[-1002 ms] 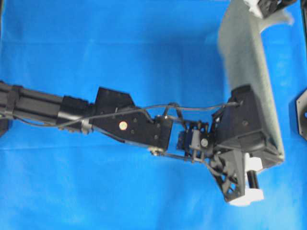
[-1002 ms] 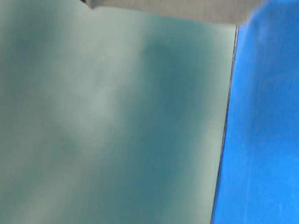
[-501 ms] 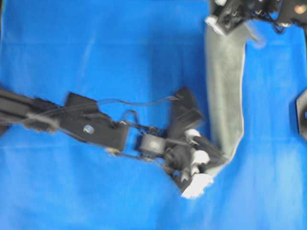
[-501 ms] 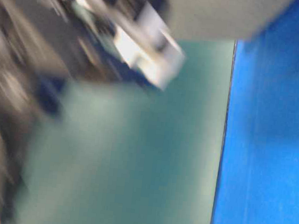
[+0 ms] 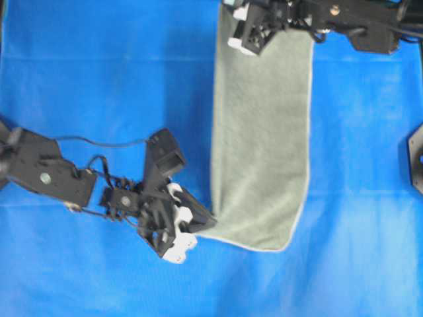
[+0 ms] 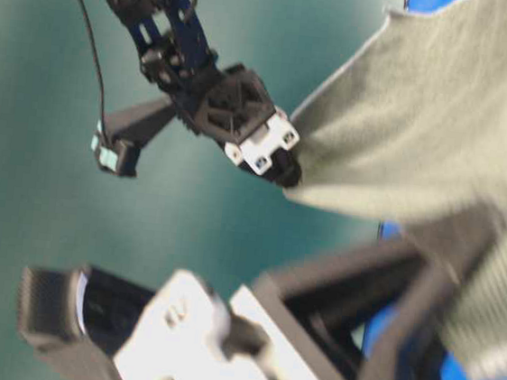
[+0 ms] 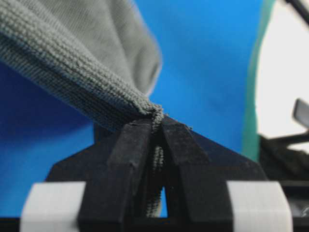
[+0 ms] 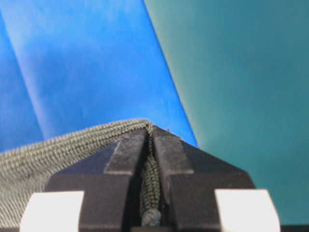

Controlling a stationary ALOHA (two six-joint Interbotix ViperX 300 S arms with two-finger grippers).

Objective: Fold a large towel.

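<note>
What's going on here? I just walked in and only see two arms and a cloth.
Two robot arms are handling a grey-green towel over a bright blue sheet. The left gripper is shut on the towel's near left corner, and the right gripper is shut on the far left corner. The towel hangs as a long strip between them, with its right side trailing toward the sheet. The fold is not finished.

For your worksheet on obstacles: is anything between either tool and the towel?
Nothing visible. The left tool and the right tool are each shut directly on an edge of the towel, cloth pinched between their fingers.
</note>
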